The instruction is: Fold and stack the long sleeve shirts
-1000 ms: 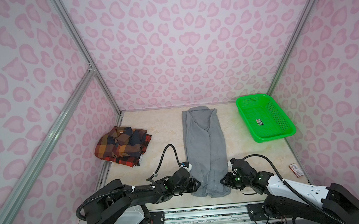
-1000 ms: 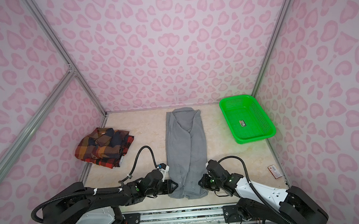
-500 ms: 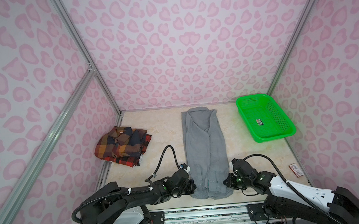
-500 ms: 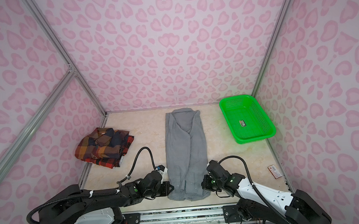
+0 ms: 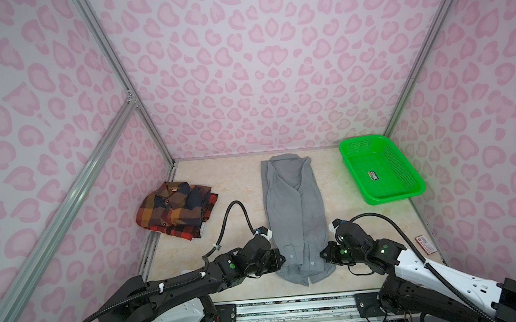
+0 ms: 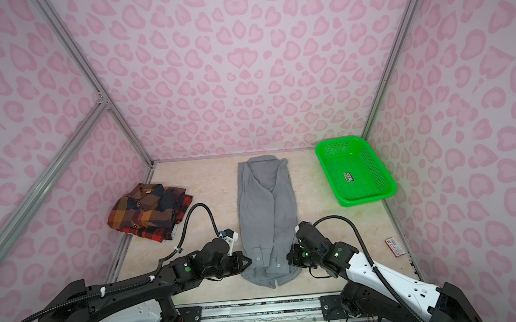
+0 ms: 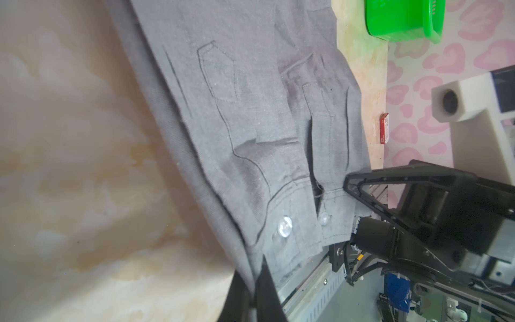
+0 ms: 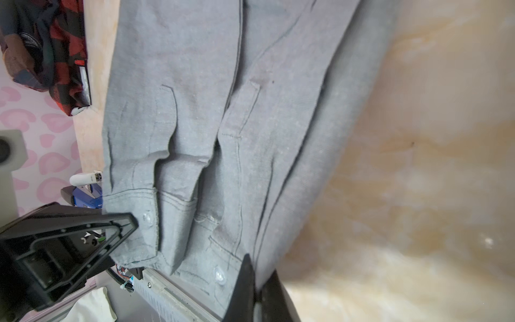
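Nearest the camera, both arm bases are cut off by the frame edge in both top views, and there the black wrist housings hide the actual pinch points. The left arm and right arm lie low and stretched forward over the desk, wrists turned inward toward each other. Each wrist view shows its own tips and the other gripper's. The left jaws are closed on the gray shirt at its left edge near the hem, and the right jaws are closed on its right edge. 2 buttoned cuffs lie between them. The shirt runs lengthwise, collar farthest. The folded plaid shirt sits apart at left, and the green mesh basket is far right.
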